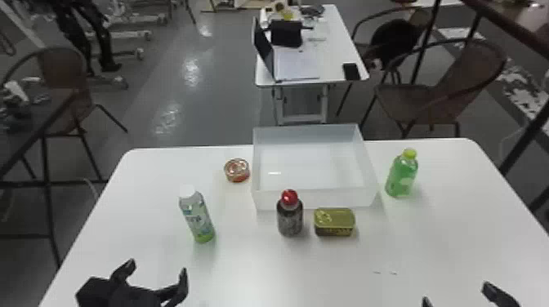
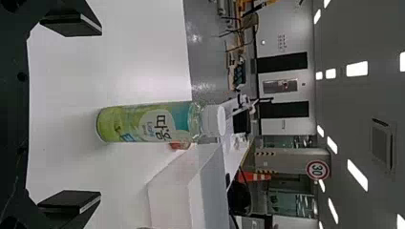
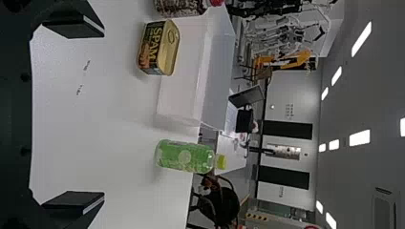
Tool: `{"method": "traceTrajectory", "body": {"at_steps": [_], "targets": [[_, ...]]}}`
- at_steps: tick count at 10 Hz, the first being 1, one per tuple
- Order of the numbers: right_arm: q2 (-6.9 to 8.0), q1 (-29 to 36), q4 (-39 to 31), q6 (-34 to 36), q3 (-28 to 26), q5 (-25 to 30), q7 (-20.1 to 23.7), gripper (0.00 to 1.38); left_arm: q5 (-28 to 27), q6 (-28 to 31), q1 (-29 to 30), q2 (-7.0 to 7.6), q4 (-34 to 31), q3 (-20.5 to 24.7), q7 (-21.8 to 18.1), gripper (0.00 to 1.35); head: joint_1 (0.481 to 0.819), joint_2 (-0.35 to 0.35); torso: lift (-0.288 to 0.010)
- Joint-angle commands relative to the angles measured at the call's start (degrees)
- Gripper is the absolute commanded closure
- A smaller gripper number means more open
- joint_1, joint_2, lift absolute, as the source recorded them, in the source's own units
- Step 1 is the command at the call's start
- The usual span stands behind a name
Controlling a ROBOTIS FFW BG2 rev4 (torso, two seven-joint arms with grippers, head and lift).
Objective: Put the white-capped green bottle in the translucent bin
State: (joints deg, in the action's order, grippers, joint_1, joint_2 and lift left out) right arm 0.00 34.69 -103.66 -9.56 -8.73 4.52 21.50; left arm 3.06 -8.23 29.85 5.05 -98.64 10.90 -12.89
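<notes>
Your left gripper (image 1: pixel 157 268) is at the near left of the table (image 1: pixel 253 265), fingers spread, nothing pinched. Right gripper (image 1: pixel 457 294) is at the near right, also spread, holding nothing.

White-capped green bottle (image 1: pixel 198 218) is just beyond the left gripper, upright, left of the bin and nearer you. Your left arm looks like the pick. Fill level: can't tell. Treat it as moderately heavy if full, light and squashy if not. Plastic wall probably gives a bit, sleeve may be slick; not fragile, but tall and slim, so a bump could tip it. Take it round the middle of the labelled body, one finger each side, firm but no crushing; skip the cap (image 1: pixel 188 191).

Red-capped dark bottle (image 1: pixel 290 218) stands at the bin's near side, capped, dark inside. Rectangular tin (image 1: pixel 335 221) is right of it, lid on, contents hidden. Keep your path clear of both.

Translucent bin (image 1: pixel 331 199) is open-topped, far centre; lift the bottle's base over its wall. Round can (image 1: pixel 237 170), lid on, sits just left of the bin. Yellow-capped bottle (image 1: pixel 402 175) is to the bin's right, green inside; wrong one, leave it.
</notes>
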Motion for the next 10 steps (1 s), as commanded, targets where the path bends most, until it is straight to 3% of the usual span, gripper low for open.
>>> {"method": "traceTrajectory", "body": {"at_steps": [1,5,6,10], "targets": [[0.05,-0.41,0.22,0.07,0.02,-0.04,-0.06,0.09,-0.16,-0.91,-3.48,-0.12,5.03,2.37,-2.31,0.09,0.695,0.117,-0.029],[0.05,-2.26,1.45,0.69,0.82,-0.21,0.38,0.09,-4.47,-1.87,-13.59,0.58,16.37,6.85,-12.07,0.09,0.695,0.152,-0.029],[0.05,-2.96,1.8,1.04,1.08,-0.04,0.82,0.09,-4.65,-2.58,-16.32,1.46,20.24,7.29,-14.09,0.09,0.695,0.157,-0.029],[0.05,-4.37,2.68,1.56,1.34,0.14,1.97,0.09,-9.57,-2.75,-28.27,7.17,32.19,4.21,-22.7,0.09,0.695,0.165,-0.029]]}}
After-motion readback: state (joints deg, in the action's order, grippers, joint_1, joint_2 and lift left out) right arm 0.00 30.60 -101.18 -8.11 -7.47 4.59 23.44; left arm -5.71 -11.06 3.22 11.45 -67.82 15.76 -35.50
